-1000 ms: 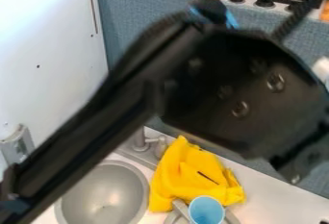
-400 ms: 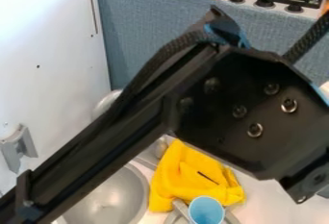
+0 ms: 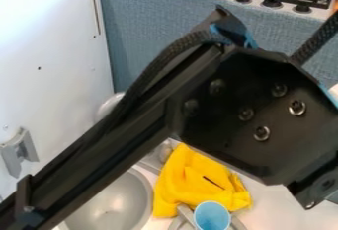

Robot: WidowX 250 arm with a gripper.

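Below my black arm (image 3: 254, 108) in the camera view, the yellow cloth (image 3: 188, 187) lies bunched on the desk (image 3: 280, 216) beside the sink (image 3: 137, 194); its peak points toward my arm, the blue cup (image 3: 212, 217) at its opposite edge; whether my pincer is apart, together or clamped, I cannot tell.

Black robot arm (image 3: 122, 130) across view. Long link (image 3: 99, 152) slants from lower left up to broad joint bracket (image 3: 244, 150), right of center; silver bolts (image 3: 262, 134) on its face. Braided cable sleeve (image 3: 155, 63) arches along link. Smaller joint (image 3: 316, 187) at right edge, lower down.
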